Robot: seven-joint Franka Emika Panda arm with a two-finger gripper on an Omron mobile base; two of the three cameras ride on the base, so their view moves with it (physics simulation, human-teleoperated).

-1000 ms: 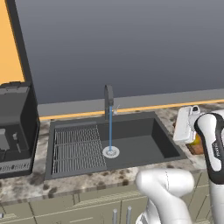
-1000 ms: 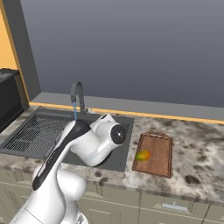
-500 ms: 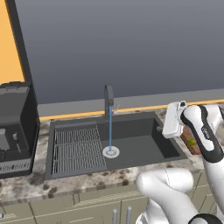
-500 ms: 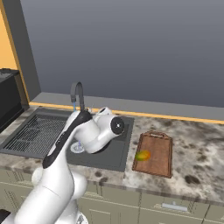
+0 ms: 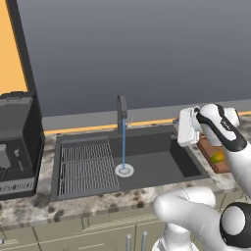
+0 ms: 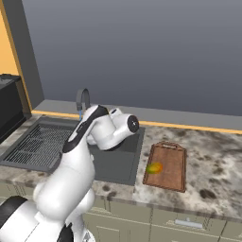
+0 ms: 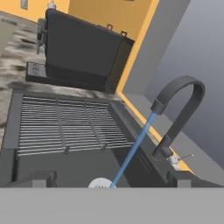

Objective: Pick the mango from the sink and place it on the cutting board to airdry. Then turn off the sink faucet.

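Gripper (image 7: pixel 109 179), jaws spread wide and holding nothing, was poised above the right side of the sink (image 5: pixel 162 169), its hand camera looking across the basin toward the sink faucet (image 7: pixel 179 113). Mango (image 6: pixel 154 167): off the sink, lying on the near left part of the cutting board (image 6: pixel 172 163), so the first step was judged done. Step in hand: shutting off the water, as a blue stream (image 5: pixel 123 147) ran from the spout down to the round silver drain (image 5: pixel 124 170). Next move, as judged: bring the open gripper to the small side lever (image 7: pixel 183 157) at the faucet's base and push it over; the lever was thin and sat close to the faucet's stem, so a careful line of approach seemed needed. Sink: dark grey, with a ribbed wire rack (image 5: pixel 88 164) on its left half. Bench (image 6: pixel 212 165): speckled stone, carrying the board just right of the sink, with pale cabinet fronts below. Black appliance (image 5: pixel 17 139): stood on the bench left of the sink. Room: grey wall behind, orange trim along its foot, orange wall at far left.
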